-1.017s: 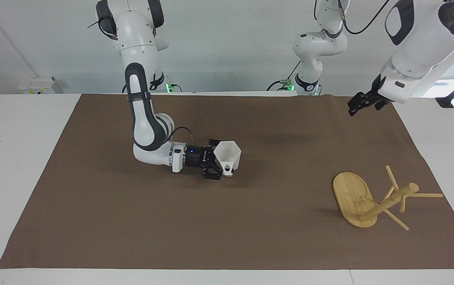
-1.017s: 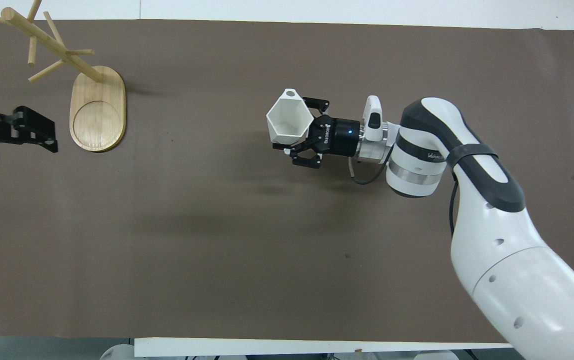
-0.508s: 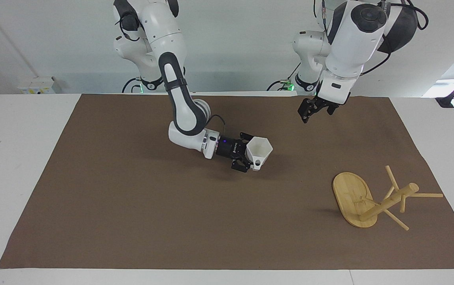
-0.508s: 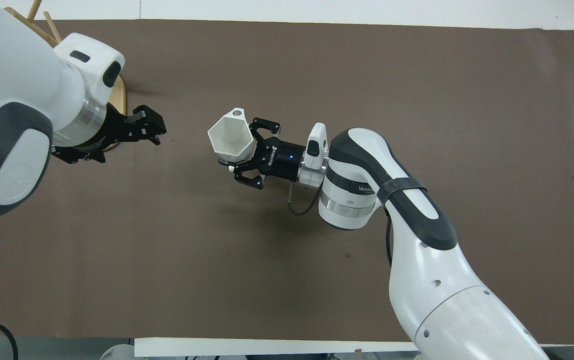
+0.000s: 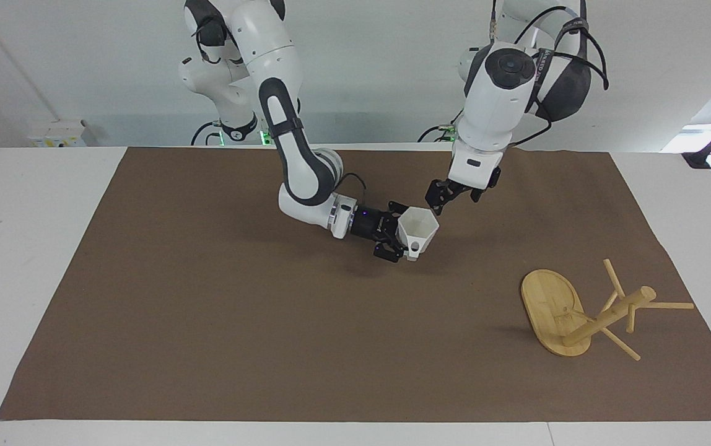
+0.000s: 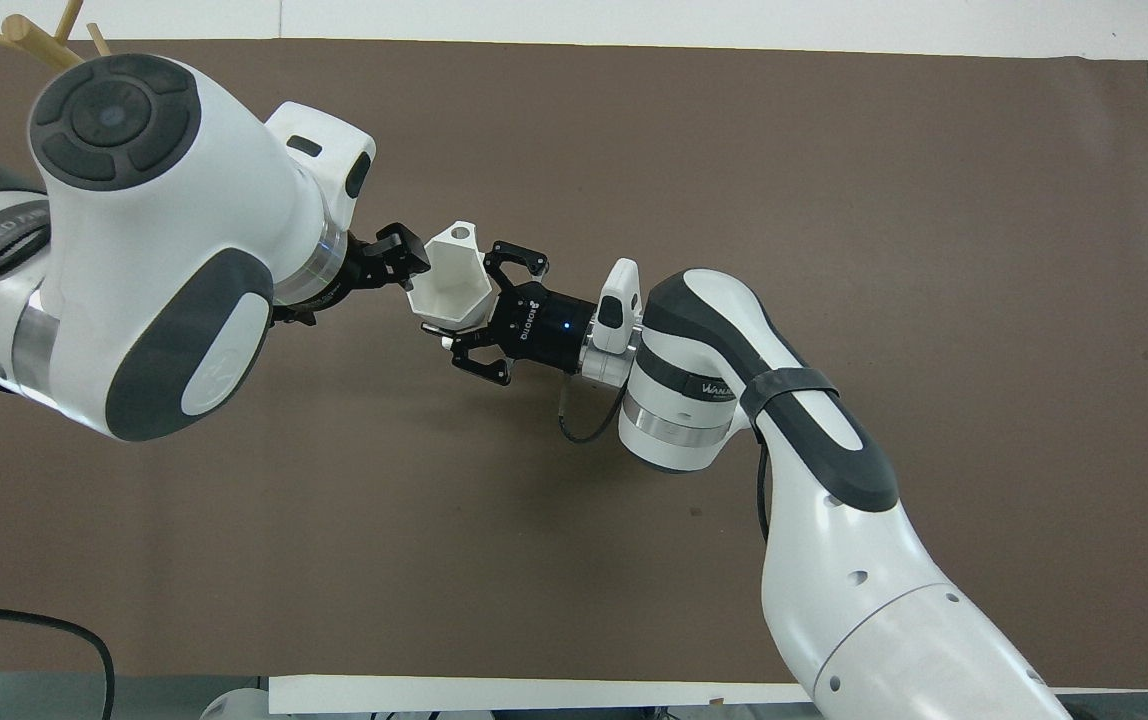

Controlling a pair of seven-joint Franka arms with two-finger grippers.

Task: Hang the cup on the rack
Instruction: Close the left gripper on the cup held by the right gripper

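Two grippers at cup (image 5: 418, 230), held mid-air well apart from rack (image 5: 578, 313): right gripper (image 5: 394, 238) clamped on it, left gripper (image 5: 441, 196) at rim, fingers fully open. Risk: cup dropped if released before handover grip is secured.

Your right gripper (image 5: 400, 238) holds the cup (image 5: 418, 231) up over the middle of the brown mat (image 5: 207, 322), its fingers clamped on the cup's wall — rim turned up, the small handle with its hole at the bottom. Your left gripper (image 5: 441, 196) hangs just beside the cup's rim, coming down at it from above; whether it touches the rim is hard to say. The rack (image 5: 584, 310) stands toward the left arm's end of the table, well apart from both grippers — oval base on the mat, pegs bare.
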